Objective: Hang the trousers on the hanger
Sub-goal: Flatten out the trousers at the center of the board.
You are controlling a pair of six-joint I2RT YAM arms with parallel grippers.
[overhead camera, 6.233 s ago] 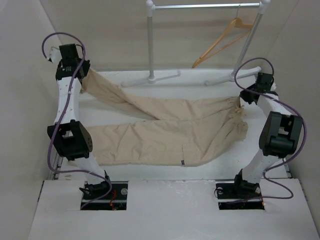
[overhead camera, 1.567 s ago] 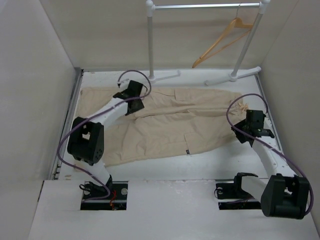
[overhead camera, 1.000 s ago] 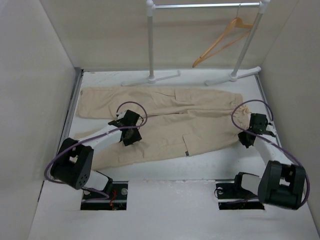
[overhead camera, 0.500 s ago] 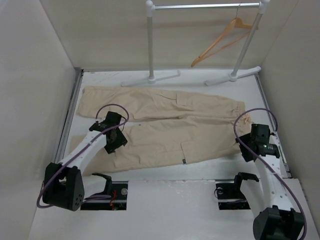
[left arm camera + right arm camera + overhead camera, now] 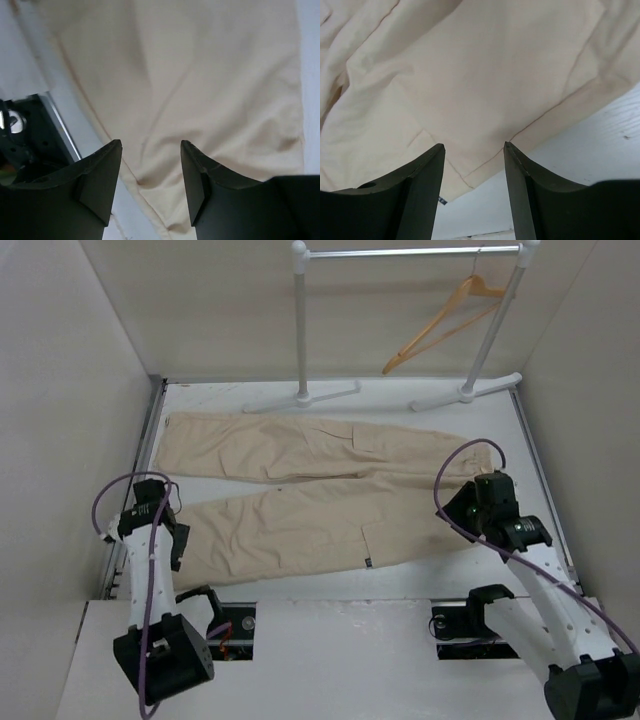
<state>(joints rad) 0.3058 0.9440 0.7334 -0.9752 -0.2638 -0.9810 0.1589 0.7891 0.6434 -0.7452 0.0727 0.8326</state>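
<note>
Trousers (image 5: 320,490) lie spread nearly flat on the table (image 5: 530,455), waist toward the right and both legs running left, the far leg along the back and the near leg angled toward the front edge, with a narrow wedge of bare surface between them. The hanger (image 5: 440,325) hangs tilted by its hook from the white rail (image 5: 400,253) at the far right, well apart from the cloth and untouched. The left gripper (image 5: 150,150) hovers over the cuff end of the near leg, its jaws moderately parted with nothing between them; the wrist view shows the hem edge and a few shallow creases just below. The right gripper (image 5: 474,150) hangs over the near corner of the waist end, likewise open and empty, with a stitched seam and the cloth's edge beneath it and the small dark tag (image 5: 367,562) a little way off along the near leg. By my reading the task is already under way, and the step in hand is taking a new hold on the garment. To do it well, each arm should come straight down so one finger slides under the hem while the other presses from above, catching both layers rather than only the top sheet. Pinching close to the edge would keep the fabric from bunching. Lifting both ends together and level should keep the legs from twisting, which matters for threading them over the crossbar later.
</note>
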